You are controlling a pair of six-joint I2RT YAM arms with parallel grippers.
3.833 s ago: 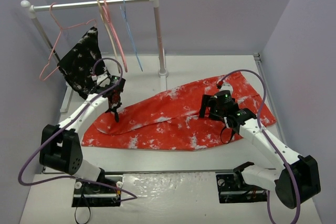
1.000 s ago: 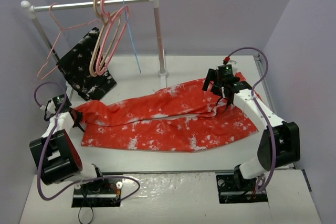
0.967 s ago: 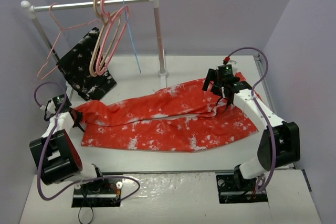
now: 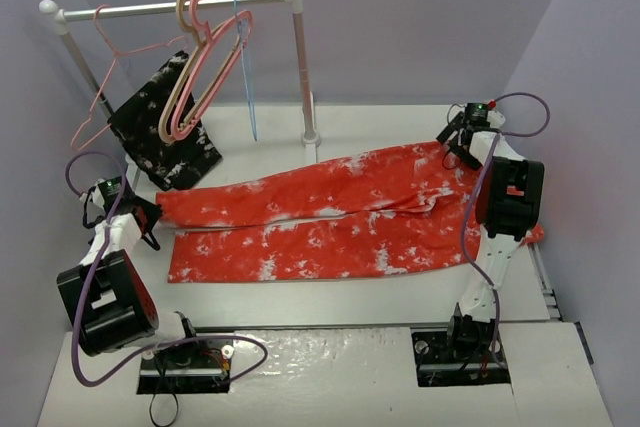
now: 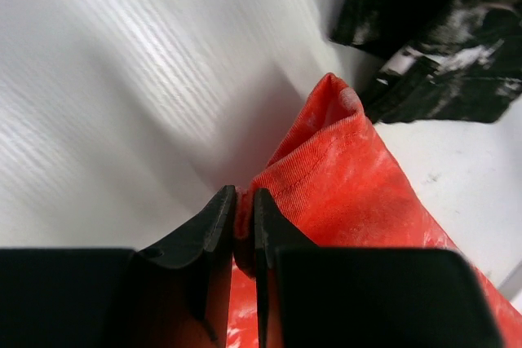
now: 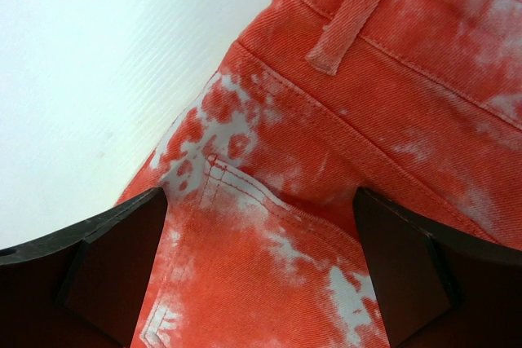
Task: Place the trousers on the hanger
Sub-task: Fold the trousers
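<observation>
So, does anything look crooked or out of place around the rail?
Yes. The thick pink and beige hangers hang tilted on the rail, their lower ends slanting left toward the black garment, while the light-blue hanger hangs straight down.

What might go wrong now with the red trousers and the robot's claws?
The left claw pinches only a thin hem edge of the long red-orange speckled trousers, so it may slip out. The right claw is open over the waistband, holding nothing, so a lift would drag that end.
</observation>
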